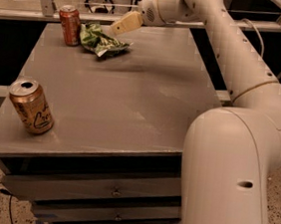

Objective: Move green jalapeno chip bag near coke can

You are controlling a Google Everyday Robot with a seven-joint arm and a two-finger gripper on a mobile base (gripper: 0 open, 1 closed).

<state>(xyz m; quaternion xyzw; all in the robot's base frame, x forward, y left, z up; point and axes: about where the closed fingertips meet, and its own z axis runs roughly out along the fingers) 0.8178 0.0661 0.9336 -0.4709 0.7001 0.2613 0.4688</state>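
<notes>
Glossy green foil chip bag [102, 41] lies just below the tan pincer [121, 25], open or closed unclear, with the slim red soda can [69, 25] beyond it on the grey table [131, 108]; a snagged wrinkle could drag the bag away.

High view beside arm [232, 189], facing table [130, 113] — gripper [118, 27] at far edge

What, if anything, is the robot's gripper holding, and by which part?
Nothing. The gripper is at the far edge of the green jalapeno chip bag, which lies on the table beside the coke can.
</notes>
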